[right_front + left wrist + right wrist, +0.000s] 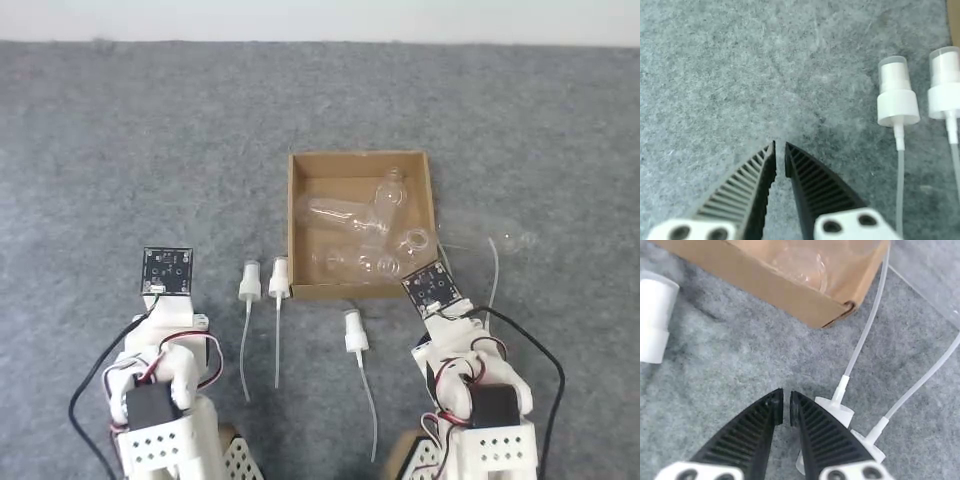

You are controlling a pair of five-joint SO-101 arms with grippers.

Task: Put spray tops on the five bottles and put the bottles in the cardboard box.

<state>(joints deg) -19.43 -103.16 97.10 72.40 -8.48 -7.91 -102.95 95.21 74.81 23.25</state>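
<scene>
Left gripper (pixel 779 147), right gripper (pixel 786 397): fingers nearly closed, empty. Right one half-hides two spray tops (pixel 836 411); bottles (pixel 340 213) in cardboard box (pixel 292 220) indistinct.

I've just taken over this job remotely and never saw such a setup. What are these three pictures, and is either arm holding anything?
These are two small robot arms side by side at a grey carpeted table. The high view looks down on both. The other two views come from a camera on each wrist, looking along that arm's tool. The left tool and right tool are both closed and hold nothing. The cardboard box has several clear bottles lying in it, and another bottle lies to its right. Three spray tops lie near the box's front, and two more lie beside the right tool.
</scene>
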